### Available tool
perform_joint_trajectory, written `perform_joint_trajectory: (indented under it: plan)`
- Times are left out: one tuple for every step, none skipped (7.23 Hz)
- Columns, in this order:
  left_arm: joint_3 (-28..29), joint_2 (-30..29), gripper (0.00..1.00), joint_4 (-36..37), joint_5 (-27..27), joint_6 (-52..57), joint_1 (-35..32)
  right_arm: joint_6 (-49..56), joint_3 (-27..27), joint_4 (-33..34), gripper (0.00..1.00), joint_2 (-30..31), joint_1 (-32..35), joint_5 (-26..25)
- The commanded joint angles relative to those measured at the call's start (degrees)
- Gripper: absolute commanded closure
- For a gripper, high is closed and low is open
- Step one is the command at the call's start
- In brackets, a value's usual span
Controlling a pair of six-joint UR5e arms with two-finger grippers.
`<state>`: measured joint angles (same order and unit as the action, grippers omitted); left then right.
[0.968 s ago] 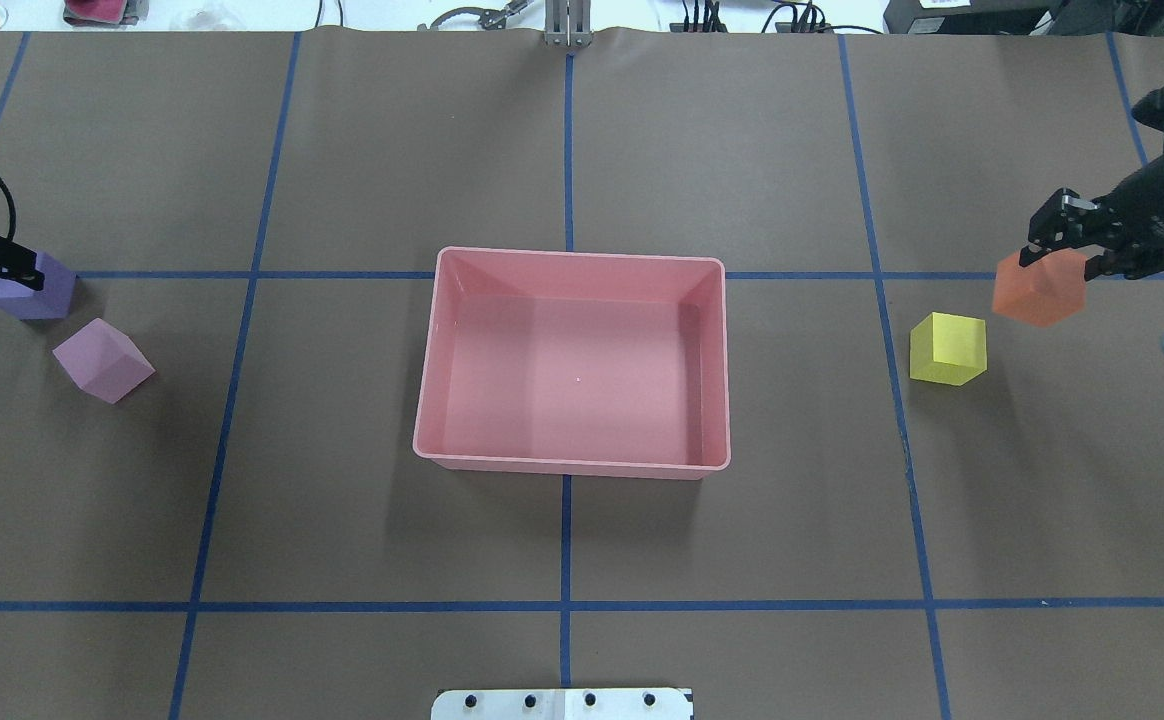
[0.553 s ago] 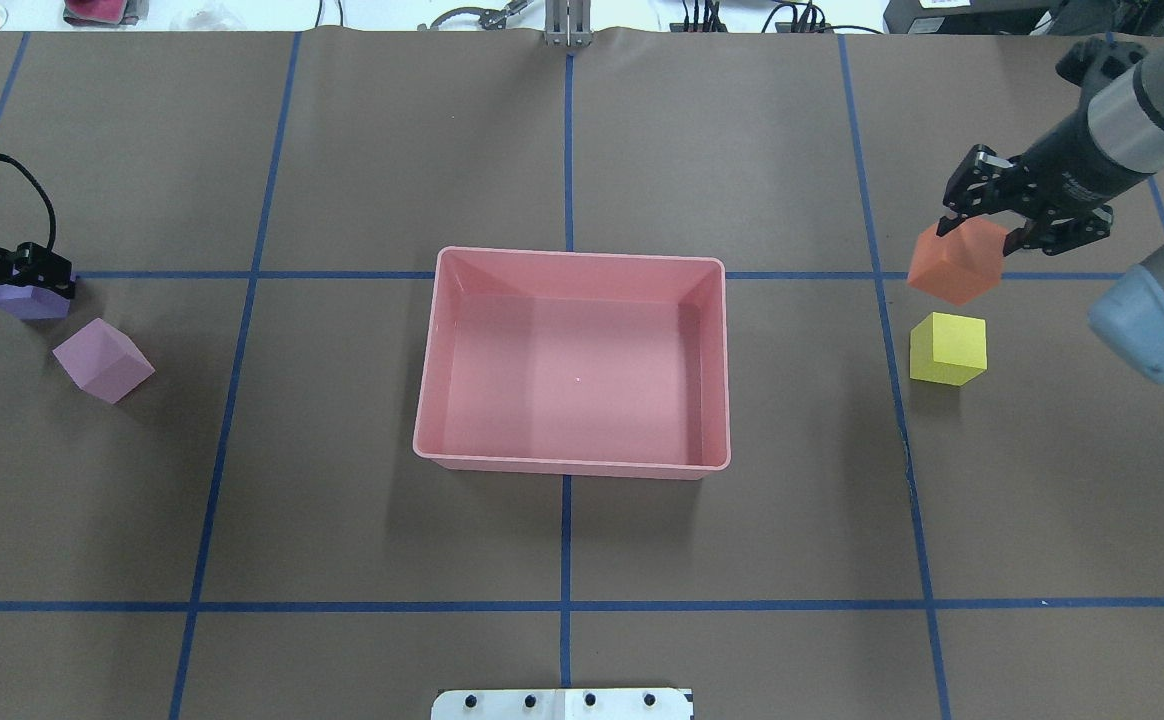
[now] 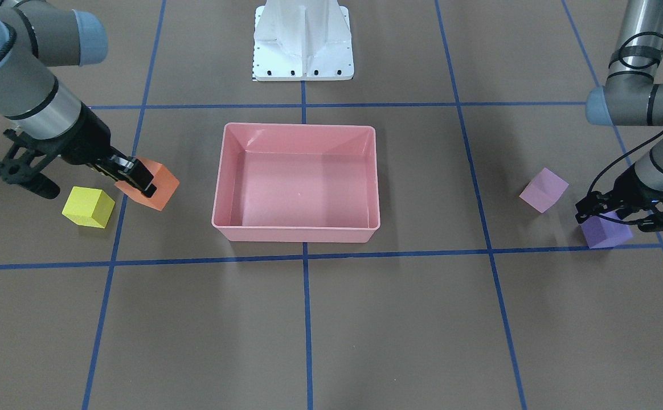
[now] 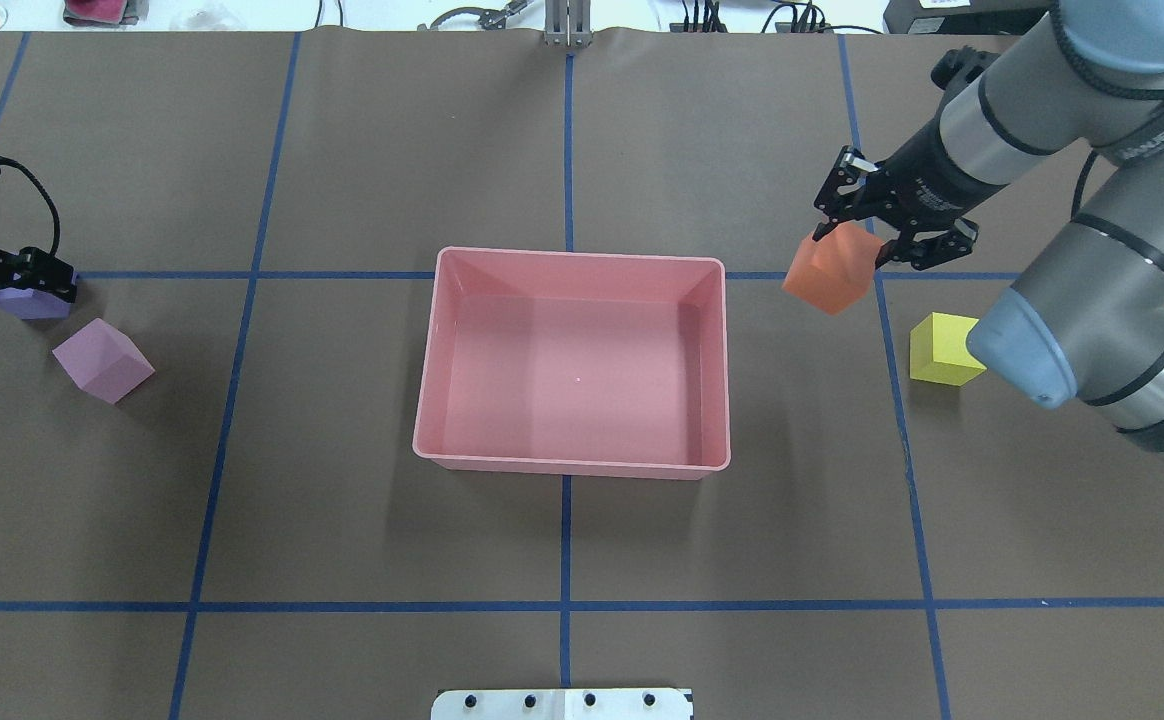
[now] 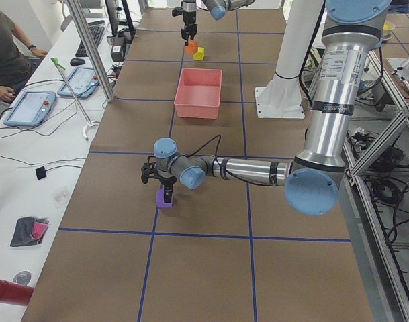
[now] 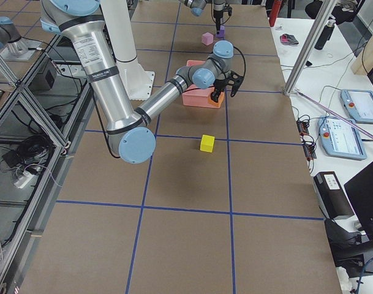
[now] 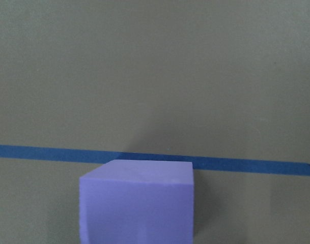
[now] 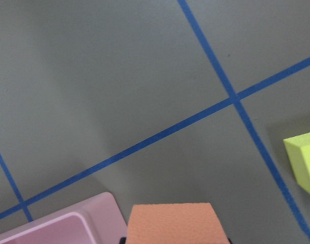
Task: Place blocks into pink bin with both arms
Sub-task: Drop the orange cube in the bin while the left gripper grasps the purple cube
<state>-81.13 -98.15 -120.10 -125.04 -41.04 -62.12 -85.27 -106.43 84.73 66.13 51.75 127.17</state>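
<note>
Scene: You are looking at a brown tabletop (image 4: 342, 520) crossed by blue tape lines, with the pink bin (image 4: 572, 254) at its middle. The bin holds no blocks.
Right gripper (image 4: 850, 243): It is clamped on the orange block (image 4: 827, 278), and the block hangs below the fingers, clear of the tabletop. My guess is that it is carried high so it can pass over the rim.
Orange block position: It is just outside the bin's right wall, near the corner that faces the far edge. It is not over the opening.
Yellow block (image 4: 945, 350): It rests on the tabletop toward the right end, apart from the bin and untouched.
Left gripper (image 4: 34, 282): It is low over the purple block (image 4: 32, 303) near the left end, with a finger on either side. You cannot tell whether the fingers have pinched it.
Purple block position: It sits on the tabletop beside a blue tape line.
Light pink block (image 4: 102, 360): It lies near the purple one, turned at an angle and free.
Progress: Judged from this layout, each arm works the pair of blocks on its own side, and all four are yet to be placed.
</note>
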Motion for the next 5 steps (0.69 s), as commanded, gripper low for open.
perform_joint_trajectory:
  plan:
    - [-0.69,-0.02,0.03,0.13,-0.03,1.47,-0.54,-4.19,-0.36,-0.01,1.0,-2.14,-3.23,-2.1]
    - [-1.13,0.06,0.03,0.13,-0.03,1.66,-0.89,-5.86,-0.36,-0.01,1.0,-2.85,-4.8,-3.23]
    - [-2.09,0.15,0.03,0.21,-0.21,1.75,-1.16,-8.22,-0.36,-0.01,1.0,-3.98,-7.86,-6.12]
    - [-2.45,0.24,0.03,0.3,-0.9,3.92,-2.12,-10.77,-0.27,-0.01,1.0,-5.39,-10.59,-7.97]
    - [-2.37,0.33,0.03,1.52,-0.82,6.64,-2.65,-13.49,-0.18,-0.01,1.0,-6.62,-12.7,-9.64]
